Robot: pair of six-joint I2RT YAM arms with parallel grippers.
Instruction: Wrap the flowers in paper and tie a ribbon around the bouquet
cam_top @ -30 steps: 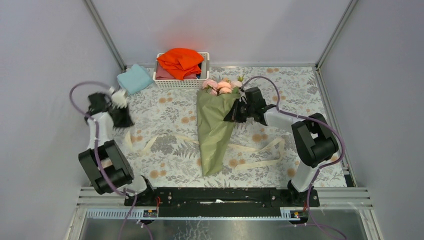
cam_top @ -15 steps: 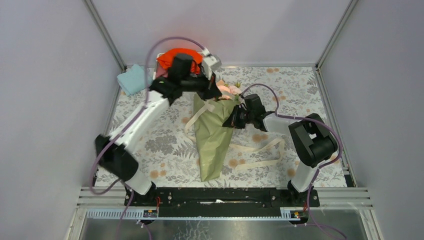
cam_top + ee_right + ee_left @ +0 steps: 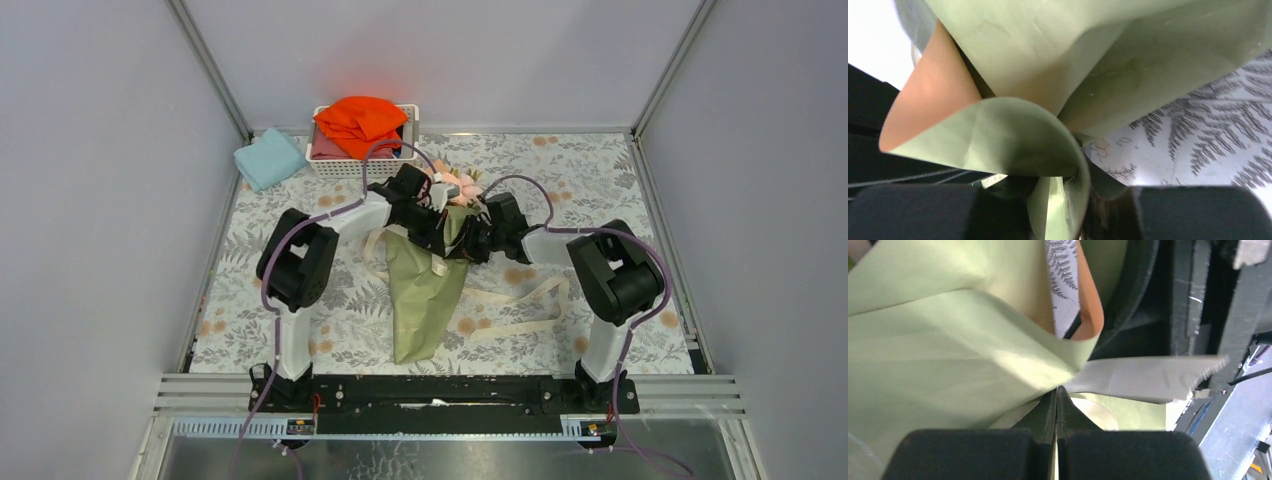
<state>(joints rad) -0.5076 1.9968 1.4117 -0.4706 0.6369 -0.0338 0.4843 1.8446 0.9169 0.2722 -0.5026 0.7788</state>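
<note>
The bouquet lies mid-table, a cone of olive paper with a peach inner face. Pink flowers show at its wide far end. My left gripper reaches across the cone's upper part. In the left wrist view it is shut on the cream ribbon, whose cut end trails right. The ribbon also runs over the table right of the cone. My right gripper sits at the cone's right edge. Its jaws stand slightly open with a paper fold between them.
A white basket holding a bright orange cloth stands at the back. A light-blue folded cloth lies to its left. Both arms cross close together over the fern-print tablecloth, with metal frame posts at the corners.
My left arm swung from the far left across to the bouquet, carrying the ribbon over the cone. The right gripper's jaws have parted a little on the paper.
</note>
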